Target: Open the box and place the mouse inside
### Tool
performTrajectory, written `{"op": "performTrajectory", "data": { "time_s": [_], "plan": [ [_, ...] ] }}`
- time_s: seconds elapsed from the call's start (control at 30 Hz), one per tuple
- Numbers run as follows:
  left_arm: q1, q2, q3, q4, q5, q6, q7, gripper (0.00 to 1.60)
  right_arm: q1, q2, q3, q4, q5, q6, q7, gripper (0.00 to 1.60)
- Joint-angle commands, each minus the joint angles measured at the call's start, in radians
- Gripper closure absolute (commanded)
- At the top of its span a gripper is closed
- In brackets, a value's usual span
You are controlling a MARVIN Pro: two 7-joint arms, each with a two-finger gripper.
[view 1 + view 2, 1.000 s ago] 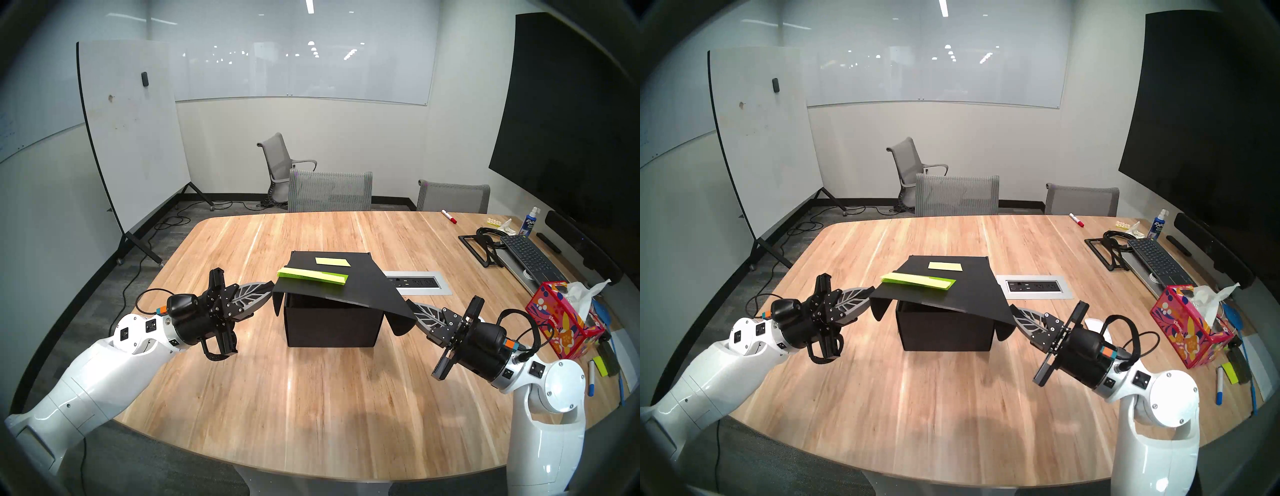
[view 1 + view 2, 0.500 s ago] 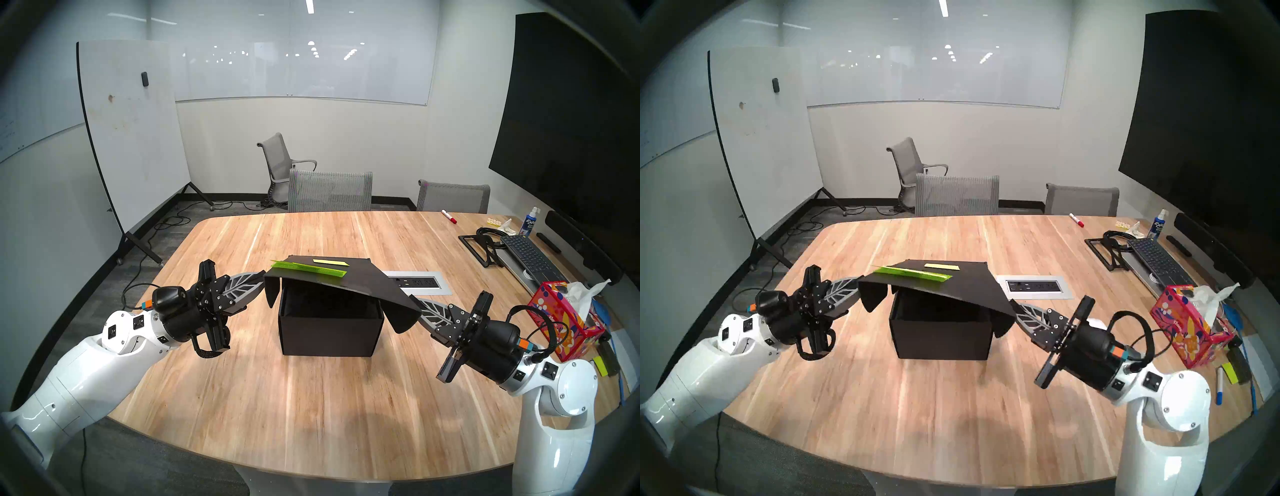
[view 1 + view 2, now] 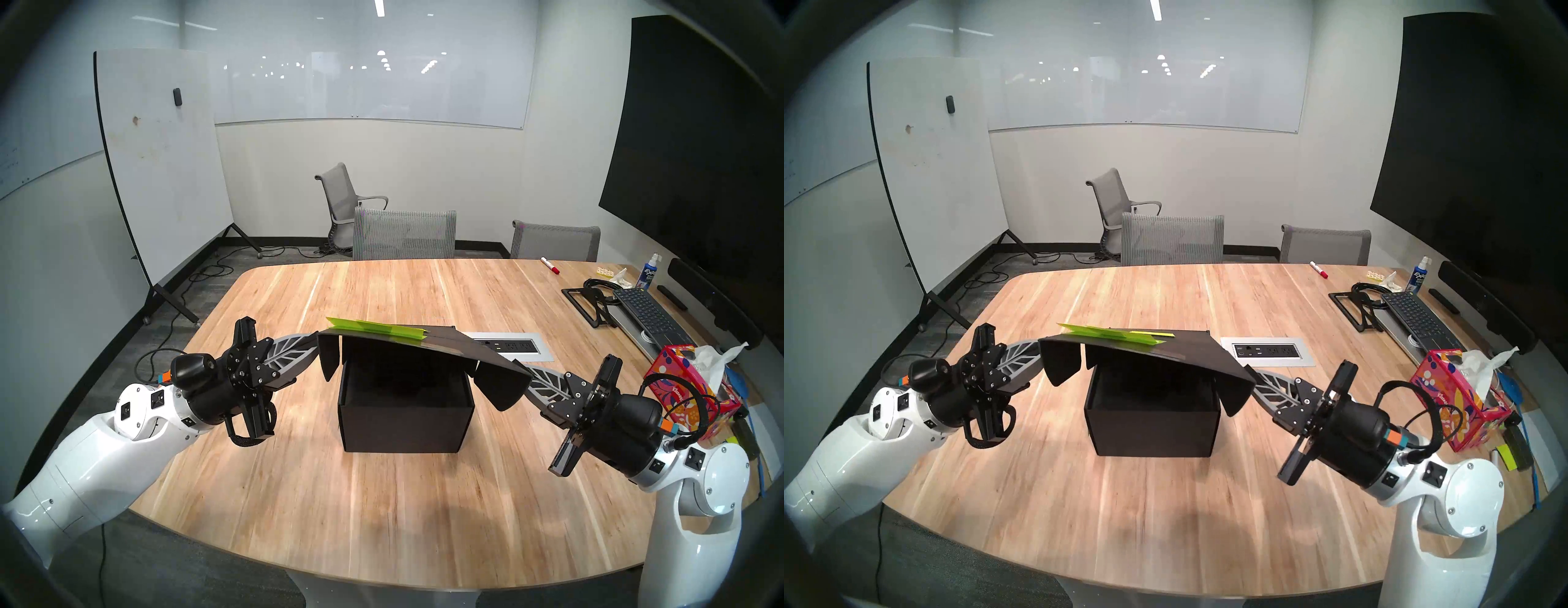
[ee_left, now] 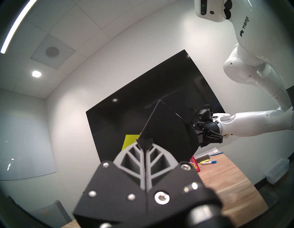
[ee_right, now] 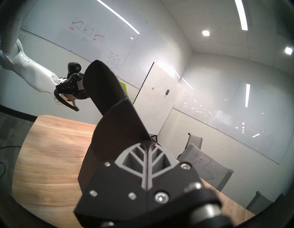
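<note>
The worktop point(image 3: 382, 501) fills the lower half of both head views, bare wood around the middle so both arms can come in from the sides.

At the centre of the frame stands the box point(image 3: 405, 418), a black cube resting on the wood with its front wall facing the camera. Its lid point(image 3: 449, 354) is raised off the front rim and hinged along the far edge, so the dark inside shows beneath it. The lid is wide and floppy, which is likely why it is held at both ends: one hold would let it twist.

The left gripper point(image 3: 316, 342), left of centre, has its fingers point(image 4: 144, 160) pressed together on the lid's left corner, where a side flap point(image 3: 330, 358) hangs down. The right gripper point(image 3: 524, 367), right of centre, is likewise clamped on the lid's right edge, above the other hanging flap point(image 3: 502, 388).

Neon sticky notes point(image 3: 373, 327) sit on the lid's top, tilting with it.

The mouse cannot be made out in any view; it may lie behind the right arm. The box is only partly open, so placing it looks some way off.
</note>
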Motion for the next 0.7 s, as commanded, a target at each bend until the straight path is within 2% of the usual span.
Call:
{"op": "performTrajectory", "data": {
  "time_s": [0.0,0.33,0.67],
  "plan": [
    [0.047,0.025,-0.016,-0.082,-0.009,-0.003,0.004,1.6,-0.029,-0.01,0.006,-0.057,0.069,-0.008,0.033,1.6],
    [0.109,0.074,-0.087,-0.146,-0.056,-0.015,0.024,1.6,-0.048,-0.007,0.053,-0.057,0.151,-0.034,0.074,1.6],
    [0.13,0.113,-0.164,-0.173,-0.091,0.004,0.058,1.6,-0.01,0.006,0.074,-0.057,0.189,-0.025,0.082,1.6]
  ]
}}
